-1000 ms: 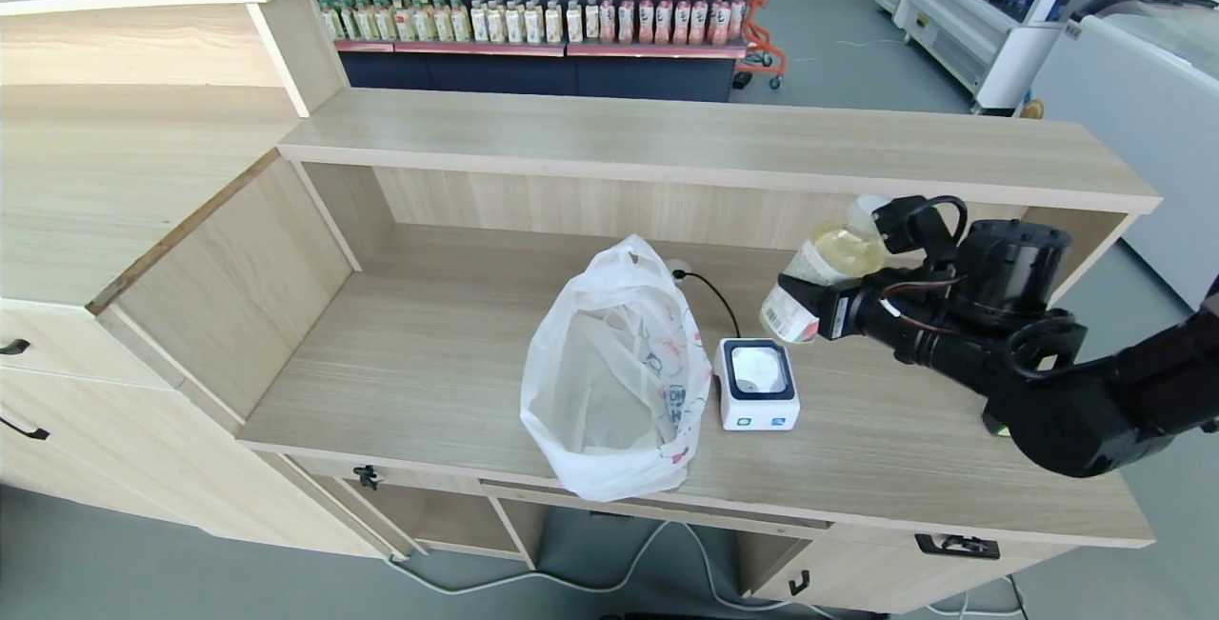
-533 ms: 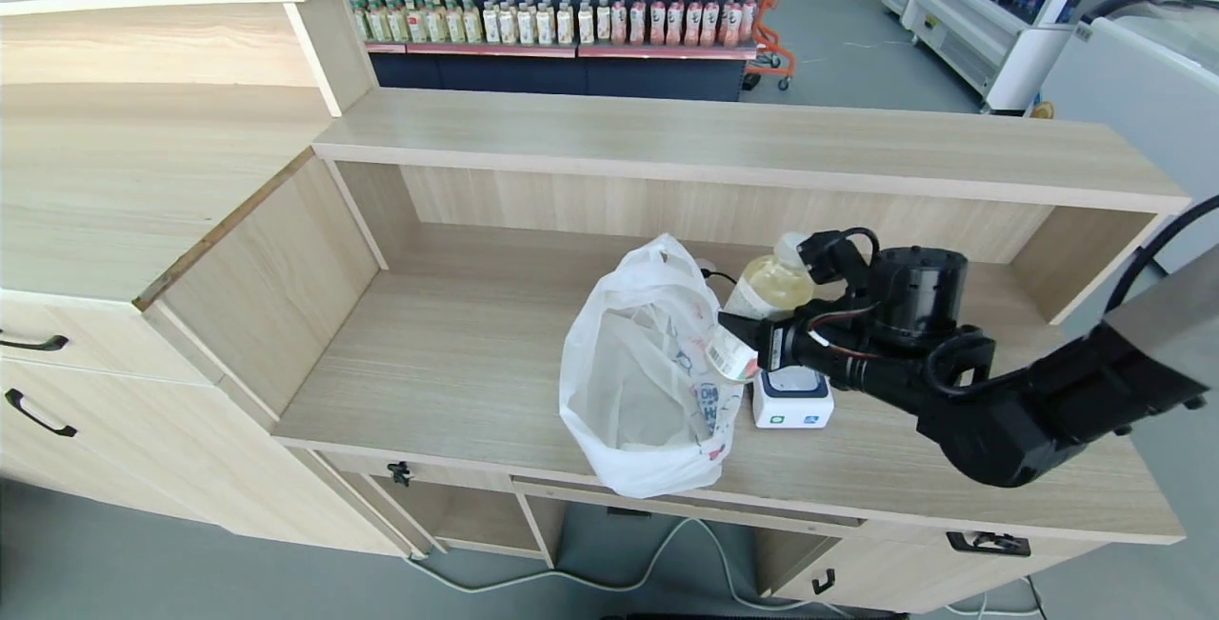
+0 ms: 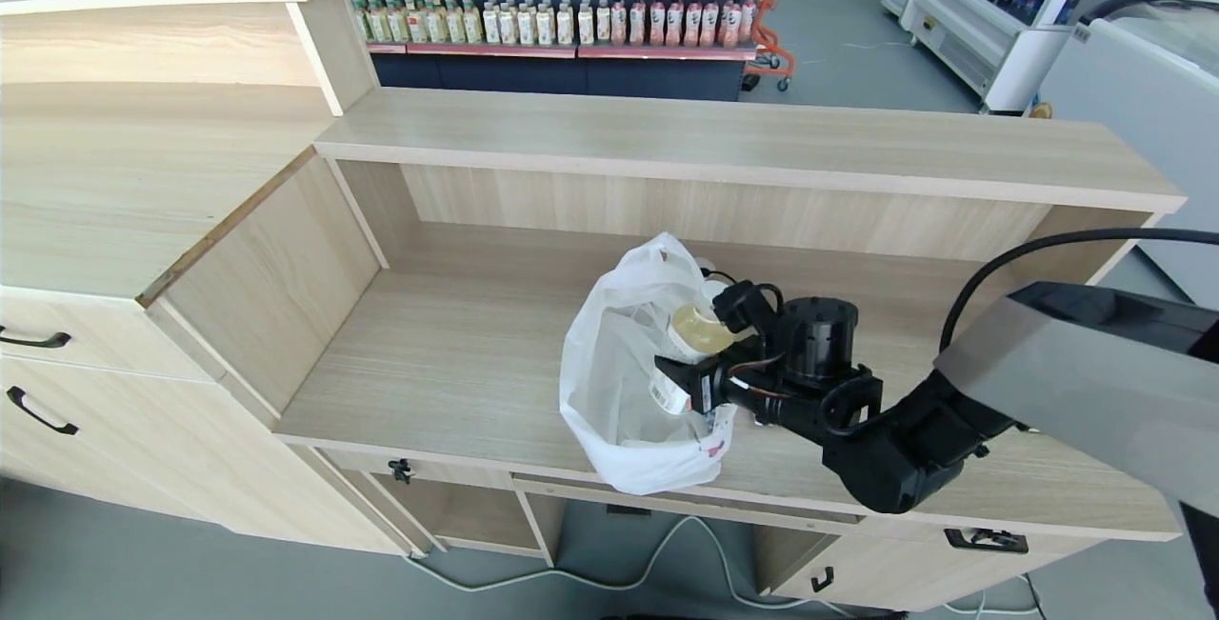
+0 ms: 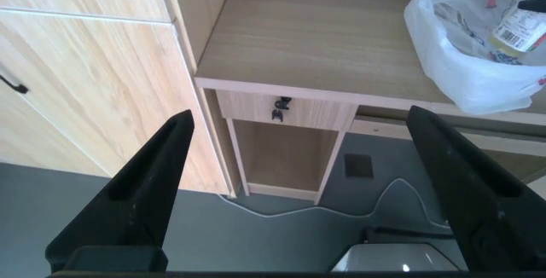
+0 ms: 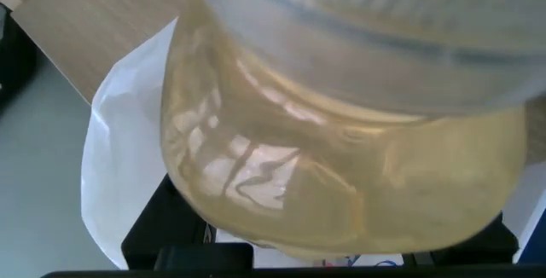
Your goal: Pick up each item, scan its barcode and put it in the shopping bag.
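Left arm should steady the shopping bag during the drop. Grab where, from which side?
Probably the raised handle loop at the far rim of the shopping bag, from above on the robot's left: it stands clear of the mouth, and the right gripper with the bottle crowds the right side.

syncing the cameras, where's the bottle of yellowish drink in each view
Head view: the bottle is right of centre, tilted, held by the right gripper at the white shopping bag's mouth.
Left wrist view: far off at the picture's edge, label showing, over the bag.
Right wrist view: close up across most of the picture.
Shared landmark: the shopping bag.
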Tool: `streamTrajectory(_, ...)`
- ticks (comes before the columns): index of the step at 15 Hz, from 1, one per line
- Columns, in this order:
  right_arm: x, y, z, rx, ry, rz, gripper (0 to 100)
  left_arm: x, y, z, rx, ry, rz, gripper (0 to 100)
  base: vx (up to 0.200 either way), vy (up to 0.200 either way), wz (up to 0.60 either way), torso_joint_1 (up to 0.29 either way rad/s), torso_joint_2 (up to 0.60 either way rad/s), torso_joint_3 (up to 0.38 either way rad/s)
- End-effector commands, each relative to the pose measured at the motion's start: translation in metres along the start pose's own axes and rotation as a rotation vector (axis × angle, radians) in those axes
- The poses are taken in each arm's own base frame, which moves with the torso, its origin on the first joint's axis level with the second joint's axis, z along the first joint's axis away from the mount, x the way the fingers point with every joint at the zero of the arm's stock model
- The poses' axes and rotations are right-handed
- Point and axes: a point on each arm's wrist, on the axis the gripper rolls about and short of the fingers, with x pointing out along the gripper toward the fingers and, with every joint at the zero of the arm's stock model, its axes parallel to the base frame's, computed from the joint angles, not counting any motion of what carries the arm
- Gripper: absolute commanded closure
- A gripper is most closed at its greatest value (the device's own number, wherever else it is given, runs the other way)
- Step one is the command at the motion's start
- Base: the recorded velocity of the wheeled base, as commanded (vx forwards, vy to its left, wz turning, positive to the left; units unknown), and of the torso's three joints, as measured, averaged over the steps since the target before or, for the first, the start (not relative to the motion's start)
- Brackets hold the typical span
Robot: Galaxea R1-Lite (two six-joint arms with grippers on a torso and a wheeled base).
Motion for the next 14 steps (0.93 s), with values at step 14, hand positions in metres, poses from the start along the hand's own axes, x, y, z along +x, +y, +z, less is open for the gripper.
streamTrajectory(14, 0.039, 0.016, -0.076, -0.236, 0.025, 0.045, 100, 0.000, 0.000, 0.000, -0.002, 0.000, 0.001, 0, 0.000, 0.000, 0.00, 0.000, 0.00, 0.000)
